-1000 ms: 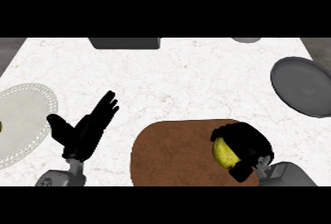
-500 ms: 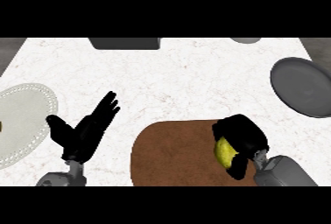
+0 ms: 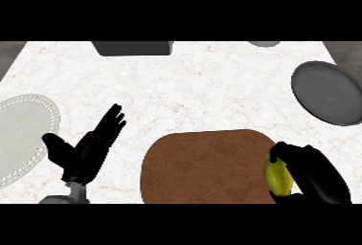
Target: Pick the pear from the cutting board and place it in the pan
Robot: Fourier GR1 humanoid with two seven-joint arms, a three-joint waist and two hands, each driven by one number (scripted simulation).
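A yellow-green pear [image 3: 278, 174] shows at the right edge of the round brown cutting board [image 3: 201, 165], near the view's lower edge. My right hand [image 3: 314, 174] is curled round the pear from the right and hides most of it. The dark grey pan [image 3: 329, 92] lies at the right edge of the counter, well beyond that hand. My left hand [image 3: 88, 148] rests open on the left, fingers pointing up and away, between the board and a plate.
A pale patterned plate [image 3: 21, 136] lies at the left edge. A dark grey box [image 3: 132, 47] sits at the counter's far edge, and a small grey object [image 3: 264, 43] peeks in at the top right.
The right hand with the pear has shifted to the right, off the board's middle toward its right edge. The left hand has stayed where it was.
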